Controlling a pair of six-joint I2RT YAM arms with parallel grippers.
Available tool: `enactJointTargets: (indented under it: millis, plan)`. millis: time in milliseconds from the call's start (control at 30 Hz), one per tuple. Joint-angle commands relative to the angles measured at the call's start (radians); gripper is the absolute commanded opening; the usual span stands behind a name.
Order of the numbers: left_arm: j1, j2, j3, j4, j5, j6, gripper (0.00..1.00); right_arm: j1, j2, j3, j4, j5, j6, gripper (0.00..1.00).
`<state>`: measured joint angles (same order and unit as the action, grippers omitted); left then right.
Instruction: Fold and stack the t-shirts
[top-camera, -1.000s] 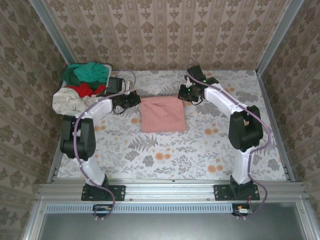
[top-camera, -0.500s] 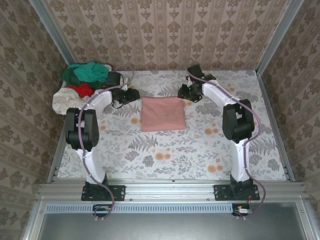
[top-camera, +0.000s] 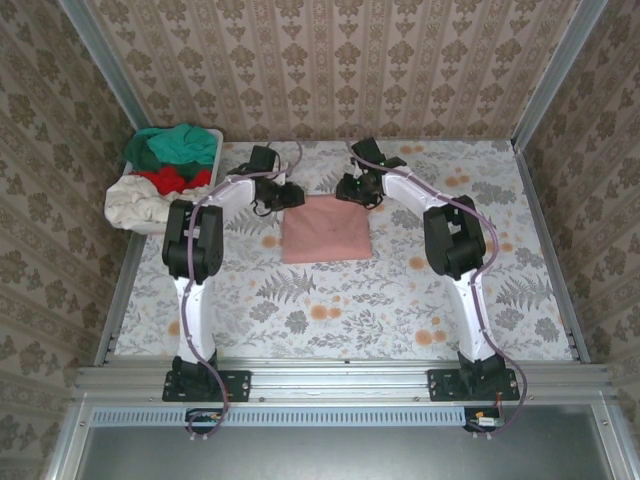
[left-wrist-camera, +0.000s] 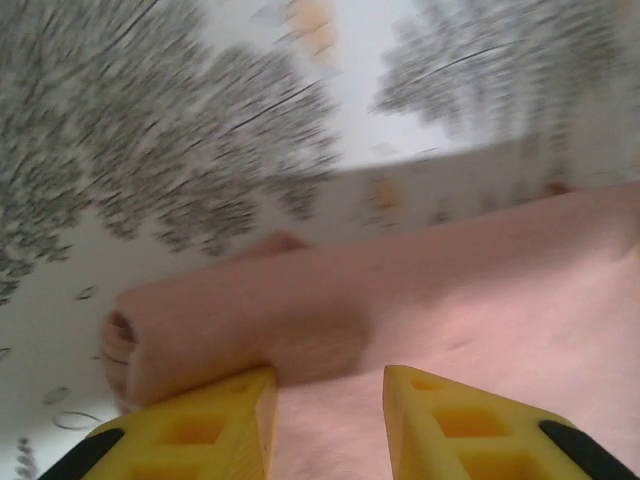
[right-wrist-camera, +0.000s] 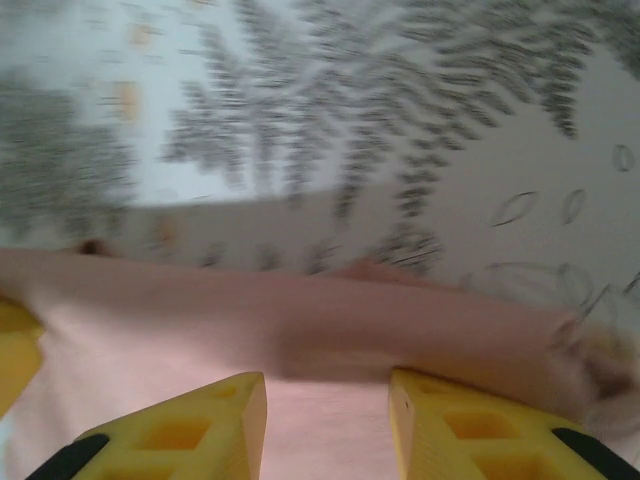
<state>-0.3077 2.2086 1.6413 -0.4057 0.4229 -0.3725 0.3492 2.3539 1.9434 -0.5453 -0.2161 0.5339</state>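
— Where's the pink t-shirt?
— Folded into a flat, neat rectangle, lying mid-surface toward the far side, its far edge a rounded fold.
— The others?
— Teal t-shirt, red t-shirt, cream t-shirt, crumpled in a far-left heap.

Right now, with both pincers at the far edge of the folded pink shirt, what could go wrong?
The left pincer and right pincer stand open low over the pink t-shirt, with cloth between their fingers. Pulling away could snag it and undo the fold. Its far edge looks rolled and puffy, not flat, so it may spring open or give the stack a lopsided base.
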Motion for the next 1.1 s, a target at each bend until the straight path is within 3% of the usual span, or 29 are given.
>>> enactJointTargets:
  millis: [0,267,433,467,533,567,600,700,833,1067]
  plan:
    - [0.034,0.017,0.016,-0.016,0.013,0.012,0.33,-0.043,0.033,0.083,-0.133,-0.021,0.013,0.44]
    - [0.043,-0.102,0.003,-0.063,0.027,0.052,0.34,-0.045,-0.201,-0.071,-0.116,0.057,-0.066,0.59]
    - [0.046,-0.319,-0.128,-0.057,-0.010,0.046,0.44,0.120,-0.375,-0.290,-0.032,0.218,-0.152,0.73]
    - [0.048,-0.376,-0.173,-0.042,-0.022,0.040,0.48,0.163,-0.387,-0.316,-0.021,0.276,-0.174,0.75]
    - [0.054,-0.525,-0.282,-0.003,-0.048,0.022,0.66,0.249,-0.395,-0.370,0.005,0.402,-0.224,0.82]
    - [0.058,-0.592,-0.328,0.009,-0.064,0.013,0.77,0.276,-0.393,-0.388,0.027,0.444,-0.234,0.86]
    - [0.062,-0.667,-0.374,0.015,-0.085,0.006,0.99,0.301,-0.386,-0.403,0.042,0.467,-0.243,0.91]
    - [0.089,-0.894,-0.520,0.014,-0.141,-0.019,1.00,0.356,-0.350,-0.434,0.056,0.513,-0.246,1.00]
    - [0.121,-1.130,-0.695,0.004,-0.180,-0.040,1.00,0.409,-0.268,-0.388,0.021,0.572,-0.221,1.00]
    - [0.151,-1.232,-0.823,-0.032,-0.169,-0.049,1.00,0.384,-0.184,-0.335,-0.098,0.613,-0.133,1.00]
